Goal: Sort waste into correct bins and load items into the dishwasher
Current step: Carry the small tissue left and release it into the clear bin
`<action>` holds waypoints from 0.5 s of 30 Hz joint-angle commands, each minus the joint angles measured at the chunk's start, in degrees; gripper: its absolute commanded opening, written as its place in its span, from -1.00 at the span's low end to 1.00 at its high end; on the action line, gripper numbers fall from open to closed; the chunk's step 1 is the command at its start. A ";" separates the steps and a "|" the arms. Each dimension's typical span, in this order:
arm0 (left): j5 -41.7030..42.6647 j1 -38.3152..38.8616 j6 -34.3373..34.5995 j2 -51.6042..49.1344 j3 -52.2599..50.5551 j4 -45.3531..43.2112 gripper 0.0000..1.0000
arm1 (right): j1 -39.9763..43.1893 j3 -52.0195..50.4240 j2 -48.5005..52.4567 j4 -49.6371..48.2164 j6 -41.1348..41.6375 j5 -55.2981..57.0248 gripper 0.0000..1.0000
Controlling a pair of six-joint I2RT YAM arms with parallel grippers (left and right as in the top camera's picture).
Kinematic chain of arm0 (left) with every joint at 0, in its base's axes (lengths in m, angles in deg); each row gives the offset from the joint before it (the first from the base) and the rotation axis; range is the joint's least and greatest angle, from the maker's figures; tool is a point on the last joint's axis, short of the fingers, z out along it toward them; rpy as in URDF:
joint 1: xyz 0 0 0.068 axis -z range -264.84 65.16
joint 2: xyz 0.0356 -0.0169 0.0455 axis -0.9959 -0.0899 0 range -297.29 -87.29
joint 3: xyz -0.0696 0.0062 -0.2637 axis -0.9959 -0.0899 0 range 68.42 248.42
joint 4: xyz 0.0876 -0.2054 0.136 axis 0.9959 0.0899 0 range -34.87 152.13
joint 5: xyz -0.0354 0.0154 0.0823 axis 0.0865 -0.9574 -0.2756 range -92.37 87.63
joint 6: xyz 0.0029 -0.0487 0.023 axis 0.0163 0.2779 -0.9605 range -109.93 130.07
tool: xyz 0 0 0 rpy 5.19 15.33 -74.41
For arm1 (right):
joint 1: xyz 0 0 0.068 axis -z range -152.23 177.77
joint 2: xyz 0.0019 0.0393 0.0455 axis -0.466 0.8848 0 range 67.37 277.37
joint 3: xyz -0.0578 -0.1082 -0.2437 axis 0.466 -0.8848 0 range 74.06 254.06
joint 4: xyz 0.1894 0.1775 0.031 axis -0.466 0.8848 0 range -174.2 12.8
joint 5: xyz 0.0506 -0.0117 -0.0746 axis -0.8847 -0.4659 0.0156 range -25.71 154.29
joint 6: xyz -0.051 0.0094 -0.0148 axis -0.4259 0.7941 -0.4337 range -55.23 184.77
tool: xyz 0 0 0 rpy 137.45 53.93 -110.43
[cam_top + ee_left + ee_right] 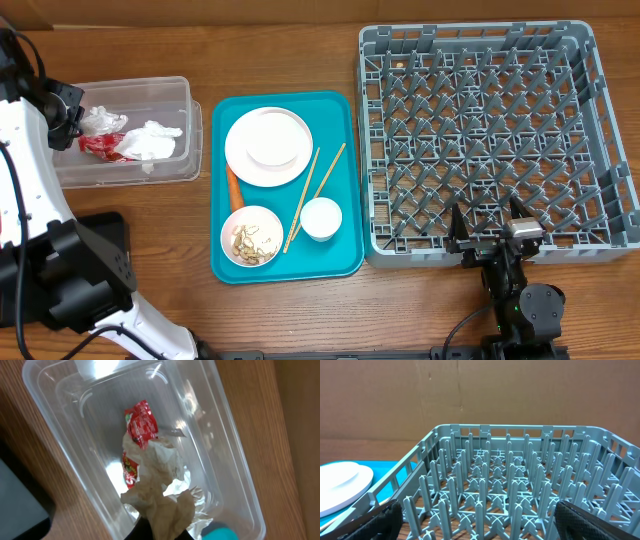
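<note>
My left gripper (162,533) is shut on a crumpled white tissue (159,492), held over the clear tub (95,435). A red wrapper (141,424) lies in the tub beneath the tissue. From overhead the left gripper (80,122) sits at the tub's (170,90) left end, beside the wrapper (98,147) and the white tissue (155,140). My right gripper (490,232) stands open and empty at the front edge of the grey dish rack (480,130). In the right wrist view its fingers (600,520) frame the rack's pegs (490,485).
A teal tray (340,150) holds a white plate (268,146), a carrot (234,190), a bowl of scraps (250,236), chopsticks (315,195) and a small cup (321,218). The black tray (105,228) lies partly under my left arm.
</note>
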 commanded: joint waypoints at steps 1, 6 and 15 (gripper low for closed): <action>-1.92 0.00 4.63 -3.98 -0.02 -1.75 -0.73 | 0.22 -0.61 -0.57 -0.33 -0.07 -0.15 1.00; -2.03 -0.07 4.61 -6.43 0.00 -4.44 -0.60 | 0.22 -0.61 -0.57 -0.33 -0.07 -0.15 1.00; -0.42 -0.37 0.72 -6.01 0.96 -6.78 -0.05 | 0.22 -0.61 -0.57 -0.33 -0.07 -0.15 1.00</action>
